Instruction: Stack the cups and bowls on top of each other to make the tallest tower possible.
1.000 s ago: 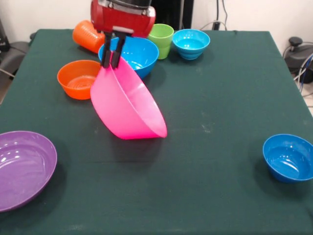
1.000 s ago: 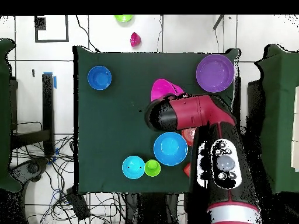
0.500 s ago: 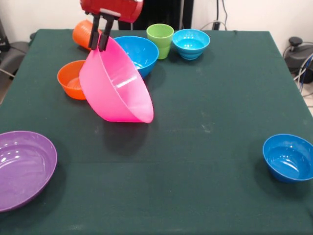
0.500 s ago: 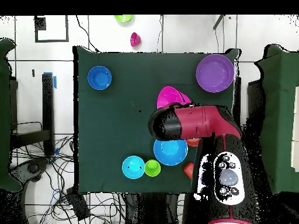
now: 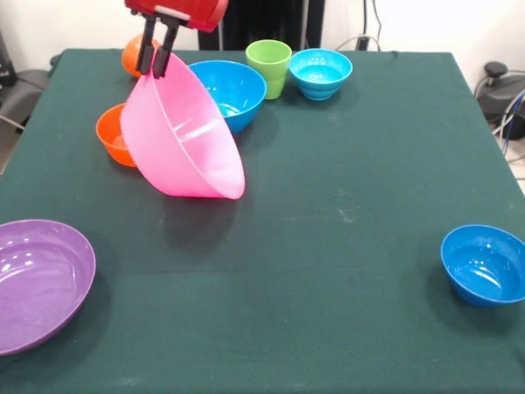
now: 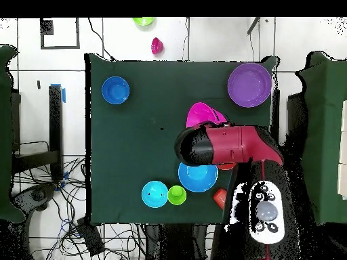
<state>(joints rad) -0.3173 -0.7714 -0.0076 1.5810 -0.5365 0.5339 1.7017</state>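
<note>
My gripper (image 5: 154, 59) is shut on the rim of the huge pink bowl (image 5: 184, 135), which hangs tilted above the table, mouth facing right; it also shows in the overhead view (image 6: 203, 113). Behind it sits the small orange bowl (image 5: 111, 135), partly hidden. The orange cup (image 5: 131, 56) lies behind the gripper, mostly hidden. The medium blue bowl (image 5: 234, 90), lime green cup (image 5: 269, 66) and small cyan bowl (image 5: 320, 72) stand at the far side. The purple bowl (image 5: 37, 279) is near left. The dark blue bowl (image 5: 484, 264) is near right.
The arm (image 6: 227, 144) covers the orange bowl and part of the blue bowl (image 6: 198, 176) in the overhead view. Off the table, a green thing (image 6: 143, 22) and a pink thing (image 6: 156, 46) lie on the floor.
The gripper has lifted the pink bowl and carried it up and to the left in the front view, in front of the orange bowl.
</note>
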